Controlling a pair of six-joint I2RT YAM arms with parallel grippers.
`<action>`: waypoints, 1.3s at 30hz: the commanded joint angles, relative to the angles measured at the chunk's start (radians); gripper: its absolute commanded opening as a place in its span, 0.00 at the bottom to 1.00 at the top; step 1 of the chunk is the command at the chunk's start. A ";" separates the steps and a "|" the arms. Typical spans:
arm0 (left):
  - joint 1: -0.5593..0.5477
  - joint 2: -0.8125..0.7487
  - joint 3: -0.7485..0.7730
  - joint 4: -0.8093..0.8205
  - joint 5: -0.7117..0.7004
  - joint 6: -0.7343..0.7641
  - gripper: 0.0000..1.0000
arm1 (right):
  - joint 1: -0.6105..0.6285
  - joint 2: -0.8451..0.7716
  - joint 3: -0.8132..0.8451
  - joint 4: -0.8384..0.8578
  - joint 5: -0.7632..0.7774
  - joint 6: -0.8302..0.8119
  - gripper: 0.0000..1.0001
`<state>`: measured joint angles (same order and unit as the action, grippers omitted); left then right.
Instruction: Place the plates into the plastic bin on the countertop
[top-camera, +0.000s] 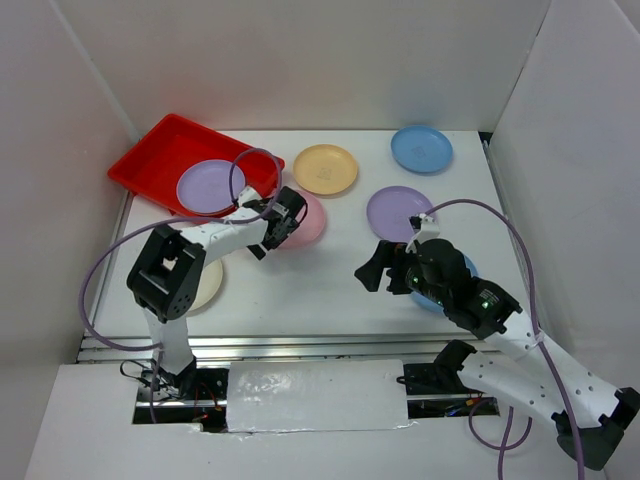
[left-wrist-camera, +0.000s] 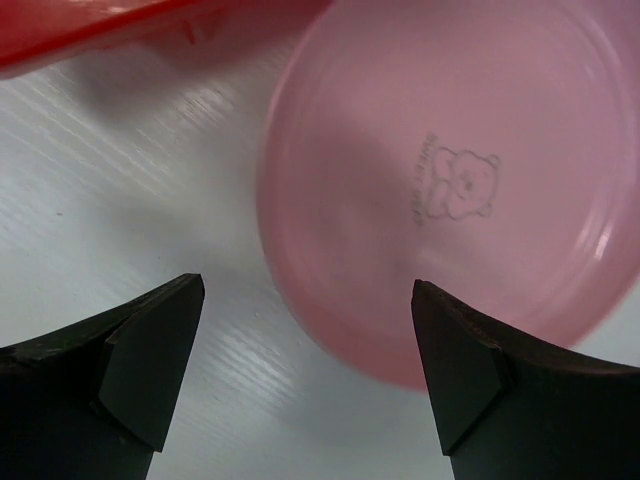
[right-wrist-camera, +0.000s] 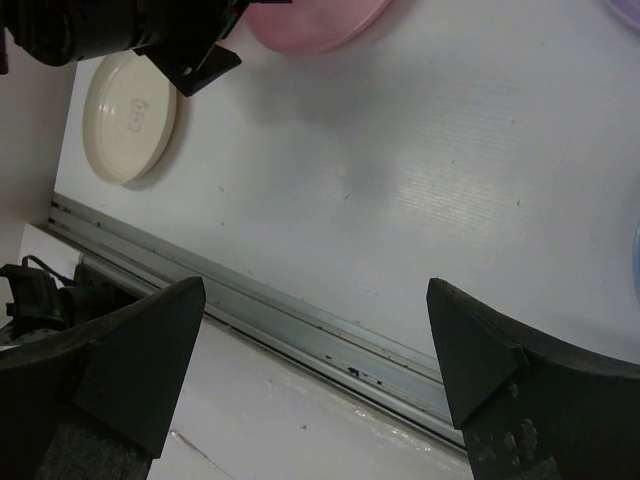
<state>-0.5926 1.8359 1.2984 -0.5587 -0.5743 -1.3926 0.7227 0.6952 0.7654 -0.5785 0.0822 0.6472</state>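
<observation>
One purple plate (top-camera: 205, 186) lies flat in the red bin (top-camera: 150, 158), far left. Beside the bin, on the countertop (top-camera: 330, 290), sits the pink plate (left-wrist-camera: 440, 180) — round, shallow, glossy, a bear outline at its centre — with the left gripper (left-wrist-camera: 308, 295) spread wide above it. The right gripper (right-wrist-camera: 315, 295) gapes empty, near right.

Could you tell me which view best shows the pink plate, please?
Left wrist: the pink round plastic plate close up, bear print visible. Top external: partly hidden by left claw. Right wrist: only its edge.
</observation>
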 joint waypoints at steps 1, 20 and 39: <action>0.020 0.031 0.002 -0.026 -0.041 -0.055 0.98 | -0.008 -0.017 0.002 0.006 0.005 -0.023 1.00; -0.041 -0.060 -0.247 0.062 -0.001 -0.147 0.00 | -0.008 -0.020 0.002 0.006 -0.012 -0.020 1.00; 0.327 -0.328 0.064 -0.034 0.052 0.309 0.00 | -0.005 -0.022 0.040 0.006 -0.029 -0.020 1.00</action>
<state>-0.3859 1.4963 1.3182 -0.6144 -0.5777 -1.1927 0.7193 0.6846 0.7609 -0.5850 0.0624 0.6350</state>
